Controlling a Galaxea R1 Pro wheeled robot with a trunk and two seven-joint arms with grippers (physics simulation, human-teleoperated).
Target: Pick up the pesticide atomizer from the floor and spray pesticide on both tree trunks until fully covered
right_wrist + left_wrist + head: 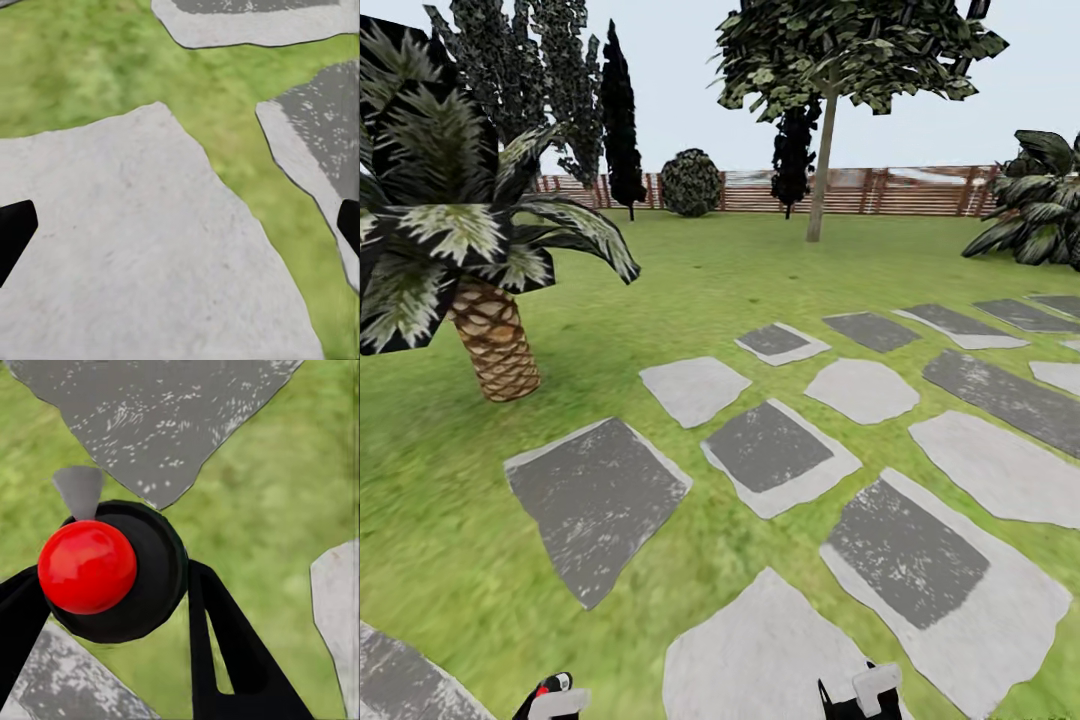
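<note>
Left gripper (112, 660): nearest the lens in its wrist view; dark fingers (232, 660) bracket a black round body topped by a glossy red ball, which I take to be the pesticide atomizer (88, 566); the fingers sit closed around it, so it reads as held
Atomizer in the head view: a small red-and-white tip (552, 688) at the lower edge, on the robot's left, above grass; little of it shows
Right gripper (865, 695): pale fingertip blocks at the lower edge of the head view; in its wrist view the two dark fingers (13, 232) stand far apart at the frame's sides with nothing between them, over a pale paving slab (135, 240); spread wide and empty
Atomizer axis: seen end-on in the wrist view, so its long axis appears to run along the gripper's fingers, red end toward the camera; which way the nozzle aims I cannot tell
Ground ahead: grey and white stepping stones (765, 445) set in the lawn (690, 290); a squat palm (490, 340) to the left
Tree: one leafy tree with a pale trunk (822, 170) stands well off by the wooden fence (920, 190); whether it is a target I cannot tell
Done, as judged: the pick-up looks complete
Left, as judged: reaching the trees; spraying both trunks; no spray visible
</note>
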